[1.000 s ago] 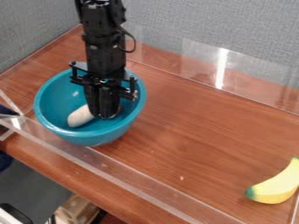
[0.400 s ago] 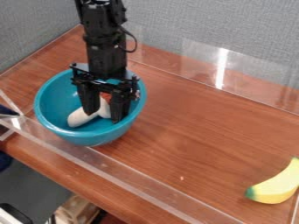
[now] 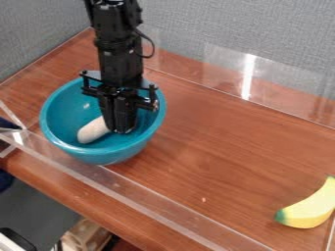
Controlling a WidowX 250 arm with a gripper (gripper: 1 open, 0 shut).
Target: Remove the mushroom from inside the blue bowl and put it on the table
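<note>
One arm, one pincer (image 3: 120,125), one blue bowl (image 3: 69,143), one mushroom (image 3: 92,129), one banana (image 3: 311,206) and one table (image 3: 222,137) were in view. The blue bowl stood on the table near its left end, close to the low clear acrylic wall (image 3: 157,211) along the near edge. The black arm came straight down from the top of the view, and its pincer pointed downward into the bowl, right of the bowl's centre. The mushroom lay inside the bowl on its floor; only a cream-white part of it showed, just to the left of the pincer's tips, and its cap could not be made out. The pincer's tips stood drawn together over the right end of the mushroom; whether they actually gripped it could not be told, since the tips hid that end. The banana lay on the table at the far right, well apart from the bowl, its end cut off by the picture's edge.

Compared with the picture taken a moment before, in which the pincer's tips stood spread apart astride the mushroom, the tips had closed inward. The arm and the bowl had shifted slightly to the right; the banana had kept its place.
</note>
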